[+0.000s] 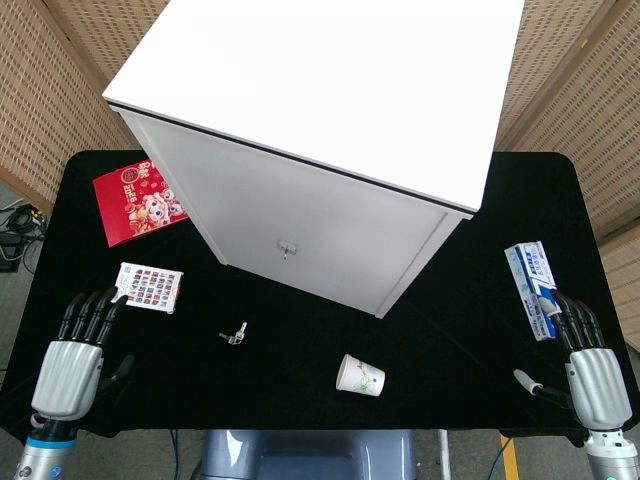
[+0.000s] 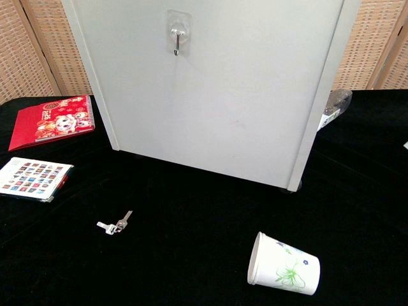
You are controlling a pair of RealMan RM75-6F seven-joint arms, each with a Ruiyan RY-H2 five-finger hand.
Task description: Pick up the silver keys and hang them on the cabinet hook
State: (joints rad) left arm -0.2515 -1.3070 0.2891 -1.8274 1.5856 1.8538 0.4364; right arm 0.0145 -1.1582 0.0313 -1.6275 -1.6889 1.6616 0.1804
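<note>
Keys [image 1: 233,335] lie flat at seven o'clock of the hook [image 2: 177,42], your left hand [image 1: 72,365] and right hand [image 1: 595,375] both open, empty; thin metal could skid from your fingers.

the left hand [image 1: 70,370] hovered near the bench's [image 1: 300,390] front-left corner, palm down, fingers [image 1: 92,315] straight and slightly apart, holding nothing. the right hand [image 1: 598,380] hovered near the bench's front-right corner, likewise flat, its fingers extended, thumb stuck out sideways, empty.
</note>
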